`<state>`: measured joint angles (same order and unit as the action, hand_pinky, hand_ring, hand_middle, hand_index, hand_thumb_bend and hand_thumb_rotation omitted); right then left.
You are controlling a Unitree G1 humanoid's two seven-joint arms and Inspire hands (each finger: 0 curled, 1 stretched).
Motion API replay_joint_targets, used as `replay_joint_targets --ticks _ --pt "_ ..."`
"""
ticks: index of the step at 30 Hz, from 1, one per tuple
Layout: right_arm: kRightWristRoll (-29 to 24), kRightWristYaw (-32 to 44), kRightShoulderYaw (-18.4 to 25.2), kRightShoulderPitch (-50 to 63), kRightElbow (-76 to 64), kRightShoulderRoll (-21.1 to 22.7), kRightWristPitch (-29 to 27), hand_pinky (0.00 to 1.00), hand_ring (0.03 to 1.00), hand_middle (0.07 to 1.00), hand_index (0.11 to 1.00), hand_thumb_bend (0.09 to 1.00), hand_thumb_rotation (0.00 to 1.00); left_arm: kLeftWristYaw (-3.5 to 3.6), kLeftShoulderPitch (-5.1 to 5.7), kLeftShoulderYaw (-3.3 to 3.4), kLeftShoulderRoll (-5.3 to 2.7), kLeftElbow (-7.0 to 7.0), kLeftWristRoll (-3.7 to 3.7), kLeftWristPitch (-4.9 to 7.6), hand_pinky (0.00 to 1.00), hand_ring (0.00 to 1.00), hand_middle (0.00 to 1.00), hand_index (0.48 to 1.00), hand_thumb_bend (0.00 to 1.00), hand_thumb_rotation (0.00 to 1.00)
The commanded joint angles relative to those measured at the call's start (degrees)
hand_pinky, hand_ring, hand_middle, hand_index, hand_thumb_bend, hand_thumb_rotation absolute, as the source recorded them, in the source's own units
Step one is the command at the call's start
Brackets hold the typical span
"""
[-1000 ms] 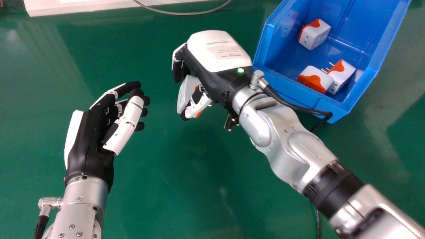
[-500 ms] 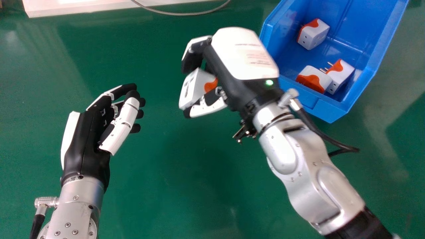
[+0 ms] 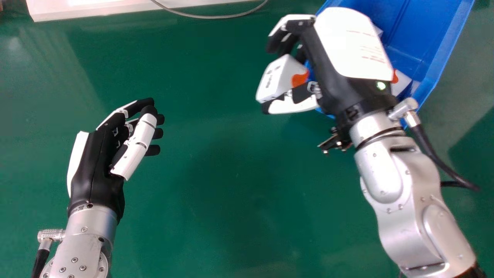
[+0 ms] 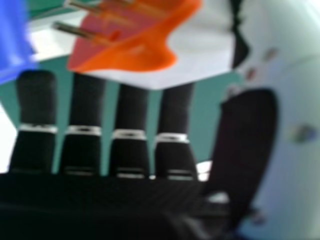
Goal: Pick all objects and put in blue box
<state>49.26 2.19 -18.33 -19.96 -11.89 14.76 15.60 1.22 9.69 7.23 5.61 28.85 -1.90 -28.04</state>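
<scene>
Head view: right fingers hold adapter, slots visible; left fingers relaxed; right hand view: metal pins.

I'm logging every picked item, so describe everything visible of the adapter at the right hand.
The adapter is a boxy, white-and-orange block, plastic-looking, with dark openings in one white face and metal pins jutting from its orange end. It sits tilted in the right hand, the thumb against it, left of the blue box in the head view.
</scene>
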Motion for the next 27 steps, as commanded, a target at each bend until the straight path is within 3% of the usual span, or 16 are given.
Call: replay_joint_targets --ticks 1,6,12,27 --pt "0.68 -0.3 1.89 -1.97 -1.87 1.02 -0.35 0.31 0.433 0.535 0.557 0.486 0.0 0.17 -0.77 0.44 0.56 0.3 0.31 1.49 0.66 0.72 0.73 0.779 0.33 0.6" --pt "1.25 -0.54 4.3 -5.79 2.68 3.68 0.05 0.31 0.429 0.532 0.561 0.485 0.0 0.32 -0.99 0.73 0.79 -0.45 0.44 2.13 0.66 0.72 0.73 0.777 0.32 0.59" --pt "1.73 -0.69 5.01 -11.38 10.84 5.59 1.34 0.3 0.426 0.529 0.563 0.485 0.0 0.09 -1.57 0.61 0.8 -1.07 0.35 2.24 0.66 0.72 0.73 0.776 0.32 0.59" --pt "4.22 -2.05 0.0 -26.92 35.93 8.53 3.41 0.31 0.434 0.529 0.562 0.487 0.0 -0.15 -1.58 0.24 0.73 -0.8 0.0 2.04 0.66 0.72 0.72 0.773 0.32 0.58"
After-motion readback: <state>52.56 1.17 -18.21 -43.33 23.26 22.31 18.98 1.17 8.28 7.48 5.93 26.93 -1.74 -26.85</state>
